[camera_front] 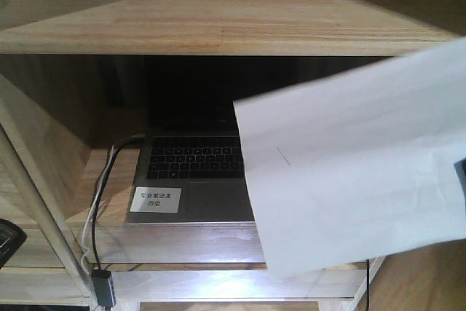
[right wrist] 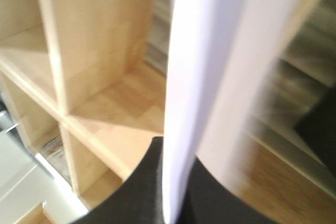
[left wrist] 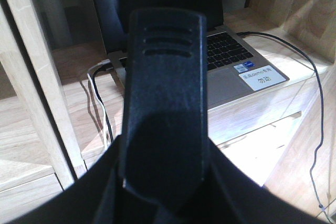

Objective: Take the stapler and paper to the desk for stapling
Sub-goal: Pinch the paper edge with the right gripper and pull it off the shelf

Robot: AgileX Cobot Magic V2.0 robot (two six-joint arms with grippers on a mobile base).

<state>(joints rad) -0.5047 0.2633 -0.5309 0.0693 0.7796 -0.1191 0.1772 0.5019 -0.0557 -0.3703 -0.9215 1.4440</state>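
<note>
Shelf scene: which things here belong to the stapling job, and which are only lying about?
For the job: paper, held by the right gripper; stapler, held in the left gripper.
Lying about: laptop, its white label, cables, shelf unit.

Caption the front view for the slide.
White paper sheet in mid-air, partly hiding the open laptop on the wooden shelf unit.

Pale wood shelf unit [camera_front: 218, 20], open compartments, visible grain. One compartment: open grey laptop [camera_front: 193, 180], white label [camera_front: 156, 199] on palm rest; white and black cables [camera_front: 95, 216] trailing over shelf edge. Strong light on lower shelf fronts.
</note>
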